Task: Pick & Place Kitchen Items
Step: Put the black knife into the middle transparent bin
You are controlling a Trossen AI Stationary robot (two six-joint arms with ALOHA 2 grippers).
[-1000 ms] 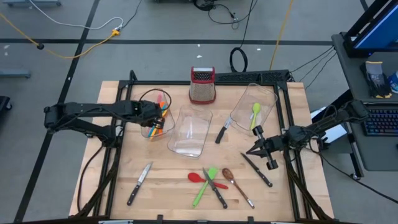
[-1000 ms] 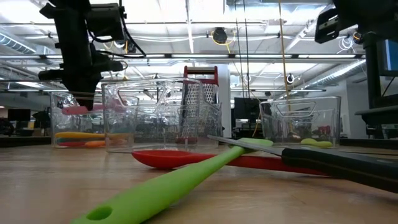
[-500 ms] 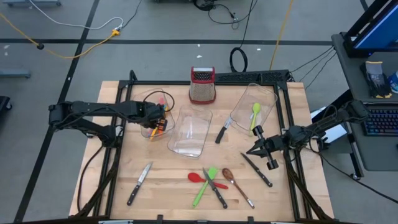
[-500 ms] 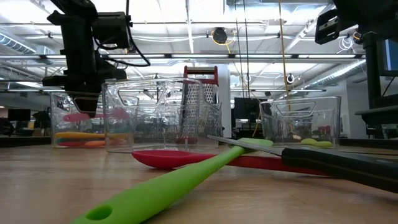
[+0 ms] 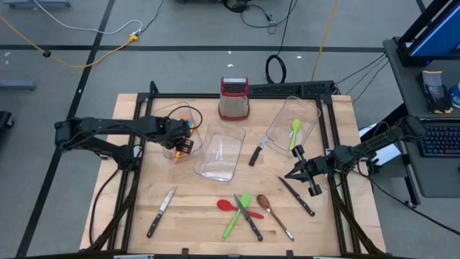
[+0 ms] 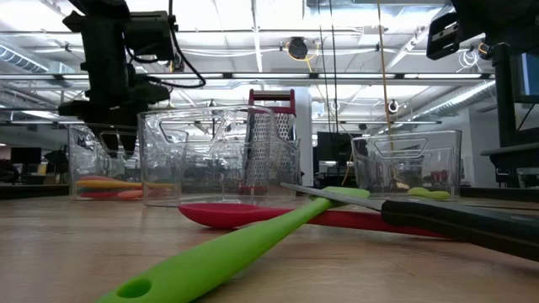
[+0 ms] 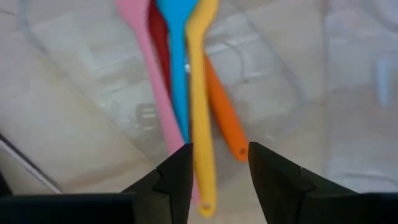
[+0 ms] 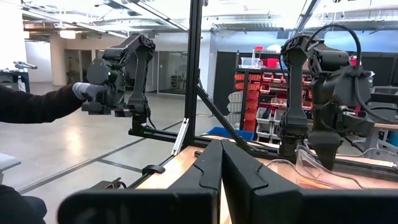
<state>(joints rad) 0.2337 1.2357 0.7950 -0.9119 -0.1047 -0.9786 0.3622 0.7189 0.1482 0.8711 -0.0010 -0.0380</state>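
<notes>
My left gripper [image 7: 221,180] hangs open, pointing down over the left clear bin [image 5: 172,115]; its fingers touch nothing. In the bin lie pink [image 7: 149,81], blue [image 7: 177,68], yellow [image 7: 199,124], orange [image 7: 224,118] and red utensils. The low view shows the left gripper [image 6: 118,143] above the colourful utensils [image 6: 109,183] on the bin's floor. My right gripper [image 8: 221,168] waits shut near the table's right edge [image 5: 290,175], raised and holding nothing. Loose items lie on the table: a red spoon [image 5: 228,206], a green spatula [image 5: 236,216], a brown spoon [image 5: 273,214] and black-handled knives [image 5: 162,211].
A clear bin [image 5: 219,151] stands mid-table. Another bin [image 5: 295,119] at the far right holds a green spoon [image 5: 295,131], with a knife [image 5: 256,152] beside it. A red-topped grater [image 5: 234,98] stands at the far edge. More knives [image 5: 296,196] [image 5: 248,216] lie near the front.
My left gripper has opened over the left bin and let go of the pink utensil. It has dropped from the fingers onto the bin's floor among the other utensils. The right arm has kept still.
</notes>
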